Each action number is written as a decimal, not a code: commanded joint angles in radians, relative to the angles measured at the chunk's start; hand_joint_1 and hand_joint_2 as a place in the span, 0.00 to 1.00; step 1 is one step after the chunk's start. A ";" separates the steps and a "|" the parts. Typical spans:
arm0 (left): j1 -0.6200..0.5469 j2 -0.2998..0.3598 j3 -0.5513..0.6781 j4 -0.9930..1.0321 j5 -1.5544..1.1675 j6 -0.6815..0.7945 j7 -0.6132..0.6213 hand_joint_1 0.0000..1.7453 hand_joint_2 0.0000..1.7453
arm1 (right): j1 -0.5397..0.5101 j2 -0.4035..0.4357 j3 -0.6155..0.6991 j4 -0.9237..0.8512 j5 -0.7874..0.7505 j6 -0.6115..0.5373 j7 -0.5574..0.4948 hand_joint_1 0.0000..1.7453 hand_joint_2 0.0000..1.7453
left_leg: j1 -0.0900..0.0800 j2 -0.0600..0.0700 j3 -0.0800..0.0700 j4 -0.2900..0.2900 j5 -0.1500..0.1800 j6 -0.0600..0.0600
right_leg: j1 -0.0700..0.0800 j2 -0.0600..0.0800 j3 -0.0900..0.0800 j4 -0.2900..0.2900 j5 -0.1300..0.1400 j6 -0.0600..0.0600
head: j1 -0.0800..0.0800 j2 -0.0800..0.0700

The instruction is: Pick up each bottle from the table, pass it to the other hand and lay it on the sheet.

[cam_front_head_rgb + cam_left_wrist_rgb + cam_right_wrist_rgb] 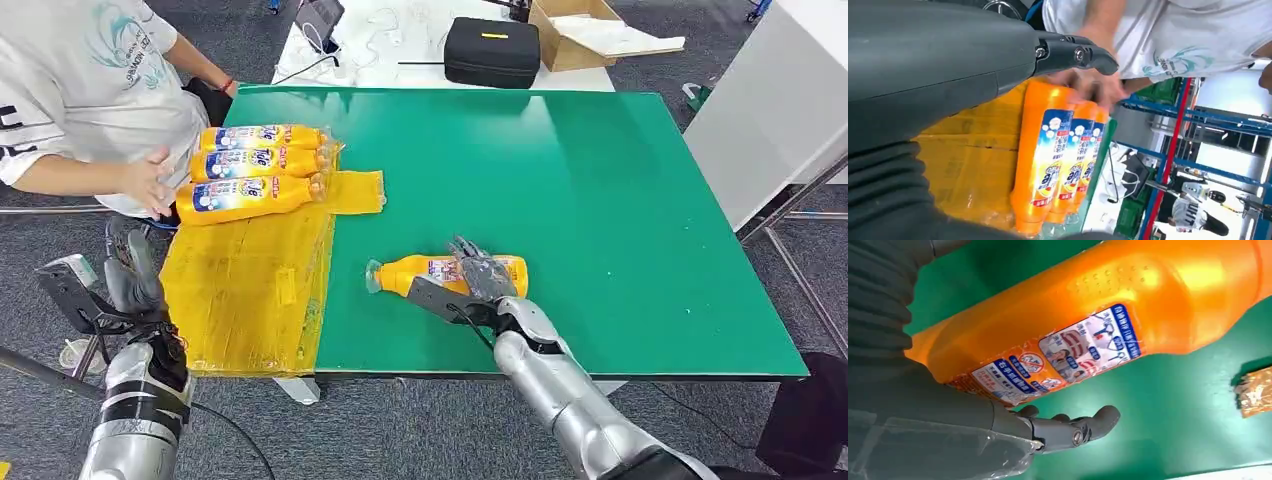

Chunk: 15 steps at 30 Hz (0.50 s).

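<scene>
An orange bottle (430, 272) lies on its side on the green table (560, 180), near the front edge, cap pointing left. My right hand (478, 280) is draped over its base end, fingers spread across the top. In the right wrist view the thumb (1073, 430) sits a little off the bottle (1088, 325), so the hand is not clamped. Three more orange bottles (255, 165) lie side by side at the far end of the yellow sheet (245, 290). My left hand (135, 275) hangs beside the sheet's left edge, holding nothing, fingers apart.
A person in a white shirt stands at the left, one hand (150, 182) near the bases of the three bottles (1058, 150). Behind the green table are a black case (492, 50) and a cardboard box (580, 30). A white cabinet (770, 100) stands to the right.
</scene>
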 commanded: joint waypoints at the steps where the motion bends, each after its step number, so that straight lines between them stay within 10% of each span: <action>1: -0.031 0.002 0.006 0.092 -0.006 -0.001 0.003 0.00 1.00 | -0.083 -0.029 0.020 0.136 0.012 0.054 0.018 0.00 1.00 | 0.000 0.000 0.004 -0.001 -0.001 0.001 | 0.000 -0.002 0.005 -0.001 -0.001 -0.001 | 0.000 0.000; 15: -0.038 -0.002 -0.009 0.135 -0.026 -0.002 0.003 0.00 1.00 | -0.188 -0.034 0.065 0.223 0.025 0.146 0.039 0.00 1.00 | 0.000 0.001 0.005 0.000 -0.002 0.001 | 0.000 -0.001 0.005 0.000 -0.001 -0.002 | 0.000 0.000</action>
